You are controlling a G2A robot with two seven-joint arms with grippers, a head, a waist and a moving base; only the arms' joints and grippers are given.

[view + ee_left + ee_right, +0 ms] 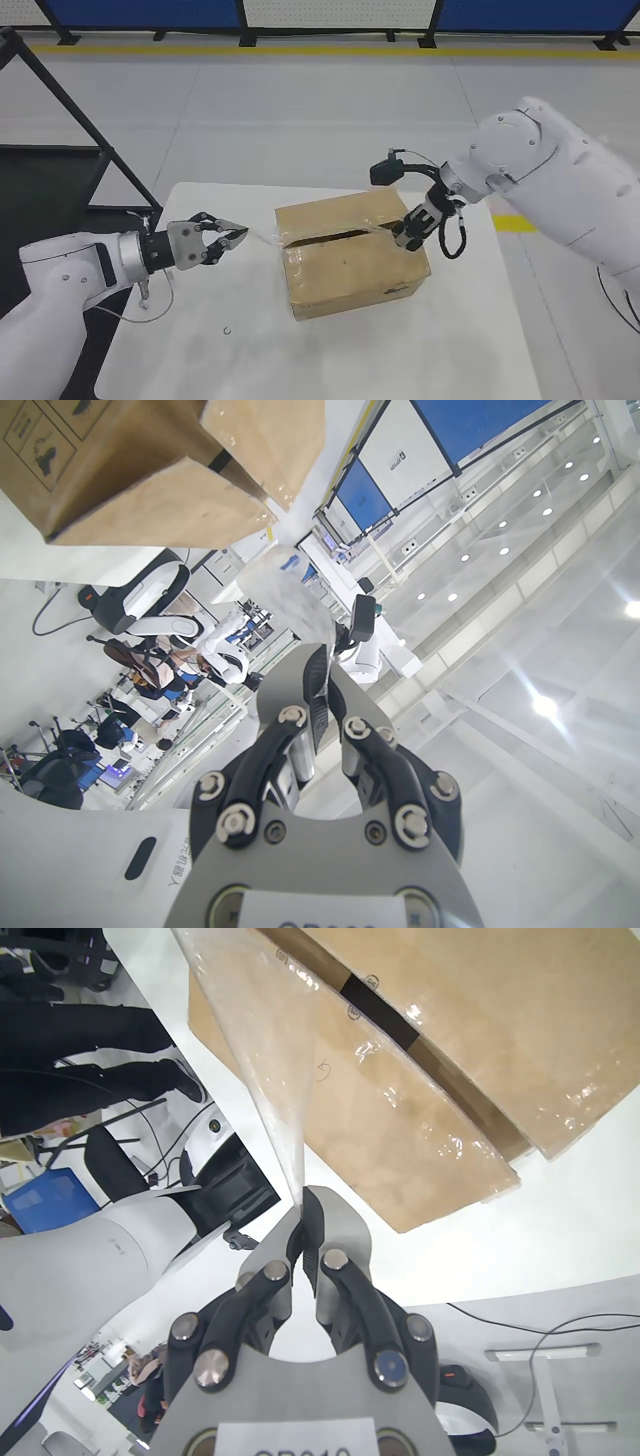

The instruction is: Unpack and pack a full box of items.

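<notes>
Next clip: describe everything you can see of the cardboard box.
The cardboard box is plain brown and rectangular, sitting flat on the white table, slightly askew. Its top flaps lie down with a dark gap along the seam. Handling symbols are printed on one side. Glossy clear tape is lifting off it, pinched by the right gripper at one side and the left gripper at the other.

Box [350,265], left claw [243,236], right claw [403,240], pinching tape [385,228]
</notes>
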